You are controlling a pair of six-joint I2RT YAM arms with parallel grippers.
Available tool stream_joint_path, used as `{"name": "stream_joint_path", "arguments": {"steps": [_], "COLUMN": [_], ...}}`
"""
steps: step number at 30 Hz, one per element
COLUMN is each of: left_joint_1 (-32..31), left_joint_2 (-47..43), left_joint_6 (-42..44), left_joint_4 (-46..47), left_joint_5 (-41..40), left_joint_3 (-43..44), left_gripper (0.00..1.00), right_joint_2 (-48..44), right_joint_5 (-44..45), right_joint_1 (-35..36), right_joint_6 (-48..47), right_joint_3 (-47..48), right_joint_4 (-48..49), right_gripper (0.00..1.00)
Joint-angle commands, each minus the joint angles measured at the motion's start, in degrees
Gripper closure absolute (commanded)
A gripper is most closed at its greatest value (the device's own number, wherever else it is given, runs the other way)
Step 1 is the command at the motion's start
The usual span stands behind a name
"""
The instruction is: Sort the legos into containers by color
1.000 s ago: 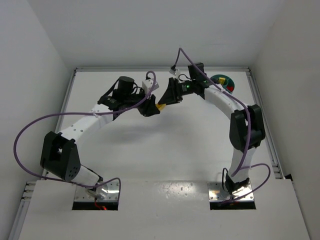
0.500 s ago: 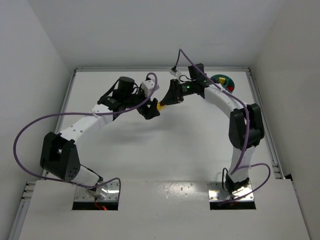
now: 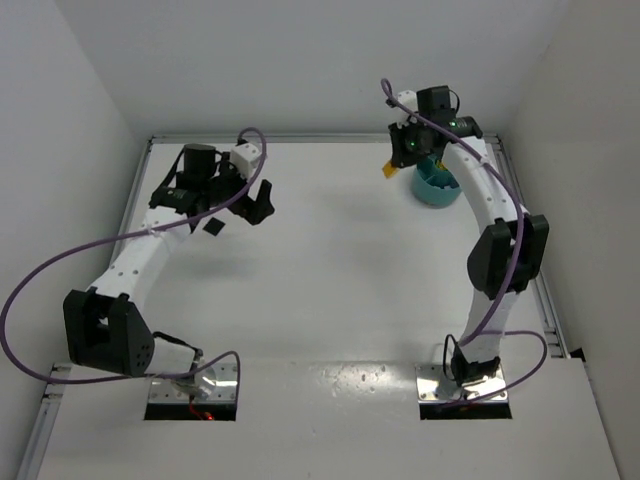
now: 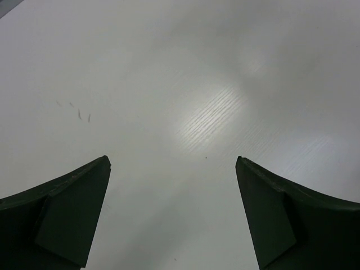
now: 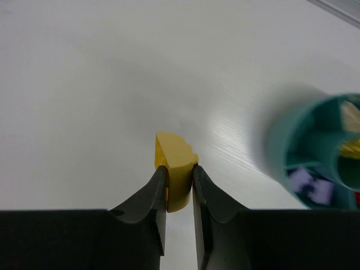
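Bright even light; blurry dish (image 5: 279, 152)

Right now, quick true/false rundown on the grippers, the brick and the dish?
1. The right gripper is shut on a yellow brick. True.
2. The left gripper holds a brick. False: it is open, with only bare table between its fingers.
3. The yellow brick lies in the dish. False: it is pinched in the right gripper, off to the side of the dish.
4. One dish compartment holds a pale purple brick. True, though the wrist view blurs it.
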Motion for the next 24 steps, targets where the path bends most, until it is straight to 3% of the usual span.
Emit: {"name": "stream_joint_path", "arguments": {"steps": [1,6,12,24], "left_joint_1": [2.43,4.45,4.98,4.98], "left_joint_2": [-0.83,2.16,2.68,3.22], "left_joint_6": [1.39,-0.97,-2.21,-5.20], "left_joint_4": [-2.03,-2.03,-0.80,0.87], "left_joint_5": [2.21,5.81,6.44,6.35], "left_joint_3": [2.04,2.04,1.51,0.99], "left_gripper": [0.00,0.00,0.00,0.00], "right_joint_2": [-0.55,3.75,5.60,11.14], "right_joint_5": [17.38,22.06,26.54,24.35], "right_joint_1": [-2.47,-5.72,-8.80,-12.14], "right_joint_6": [-10.24,-12.36,-12.89,-12.89], "right_joint_3": [3.10,11.87,13.30,17.43], "right_joint_4": [-3.57,-6.38,-5.16,-5.16], "right_gripper": [0.94,0.94,0.94,0.94]}}
